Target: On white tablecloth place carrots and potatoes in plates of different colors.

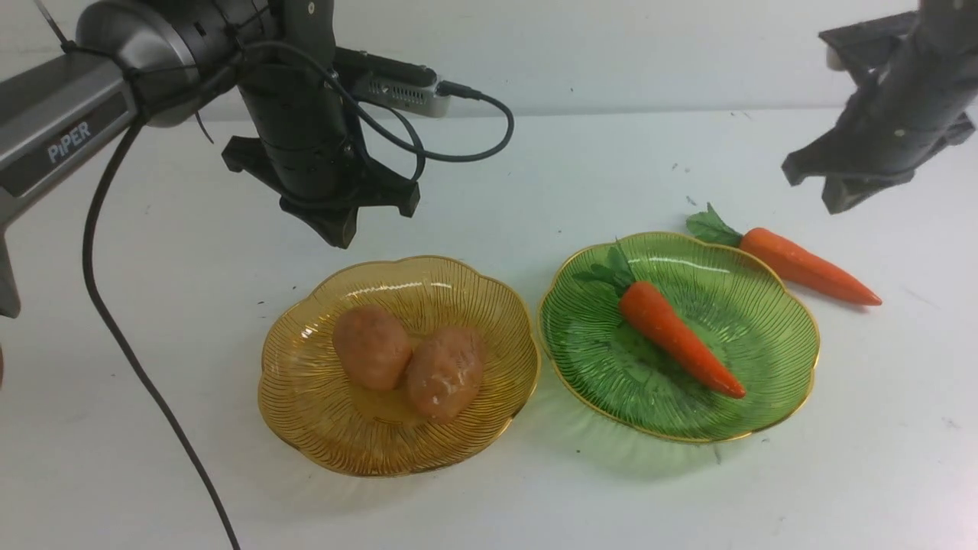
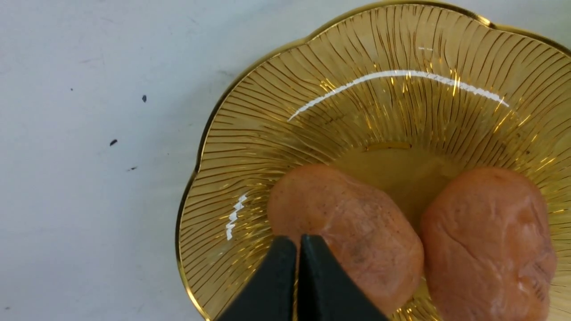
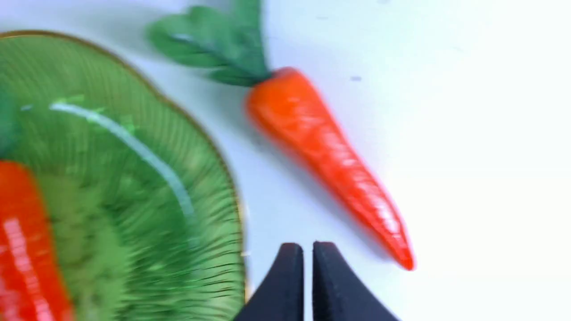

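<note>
On white speckled tablecloth [image 1: 611, 504] over counter, twd near edge: amber ribbed plastic plate [image 1: 306, 428], left of centre, w/ two tan egg-shaped toy potatoes [image 1: 370, 347] [image 1: 445, 374] touching. Green matching plate [image 1: 764, 344] is set just beside it, w/ one orange toy carrot [image 1: 676, 336] inside. 2nd carrot [image 1: 810, 267] is laid on cloth by green plate's far-right rim. Held closed, empty: left tool [image 2: 298, 243] over amber plate, right tool [image 3: 308, 249] near 2nd carrot.

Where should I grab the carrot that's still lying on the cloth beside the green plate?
Take the loose carrot at its thick orange shoulder just below the leaves, coming straight down with the right gripper, jaws across its width. It lies flat on the white tablecloth, beside the green plate; the tapered tip would likely slip. Those jaws look shut, so open first.
</note>
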Robot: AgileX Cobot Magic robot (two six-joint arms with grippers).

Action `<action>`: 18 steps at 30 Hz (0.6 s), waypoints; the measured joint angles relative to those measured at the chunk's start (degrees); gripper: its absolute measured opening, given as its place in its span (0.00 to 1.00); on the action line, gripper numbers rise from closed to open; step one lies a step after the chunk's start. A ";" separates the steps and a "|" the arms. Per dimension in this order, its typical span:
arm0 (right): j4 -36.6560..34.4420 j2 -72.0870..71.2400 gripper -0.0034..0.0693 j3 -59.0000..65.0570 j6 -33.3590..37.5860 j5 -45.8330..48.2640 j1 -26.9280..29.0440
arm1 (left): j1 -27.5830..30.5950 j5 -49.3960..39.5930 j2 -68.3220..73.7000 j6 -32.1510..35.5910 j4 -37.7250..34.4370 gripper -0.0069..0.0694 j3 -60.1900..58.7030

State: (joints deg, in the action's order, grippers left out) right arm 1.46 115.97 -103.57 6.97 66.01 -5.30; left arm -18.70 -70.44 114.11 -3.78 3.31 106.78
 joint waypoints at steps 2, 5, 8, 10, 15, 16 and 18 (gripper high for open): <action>0.70 1.64 0.07 -0.13 0.08 -0.23 1.77 | 0.00 0.00 0.00 0.00 0.00 0.09 0.00; 1.54 4.16 0.17 -0.13 1.27 0.04 2.00 | 0.00 0.00 0.00 0.04 0.00 0.09 0.00; 1.54 6.02 0.33 -0.13 2.98 0.04 1.86 | 0.00 0.00 0.00 0.04 0.00 0.09 0.00; 1.77 6.92 0.43 -0.13 3.95 -0.02 1.75 | 0.00 0.00 0.00 0.04 0.00 0.09 0.00; 3.72 9.95 0.78 -0.13 5.37 -2.76 1.64 | 0.00 0.00 0.00 0.04 0.00 0.09 0.00; 3.96 10.25 0.81 -0.13 5.45 -3.23 1.64 | 0.00 0.00 0.00 0.04 0.00 0.09 0.00; 4.45 11.16 0.85 -0.13 5.63 -4.46 1.64 | 0.00 0.00 0.00 0.04 0.00 0.09 0.00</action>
State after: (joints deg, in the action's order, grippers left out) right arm 5.91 127.13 -103.70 12.60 61.55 -3.67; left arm -18.70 -70.44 114.11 -3.74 3.31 106.78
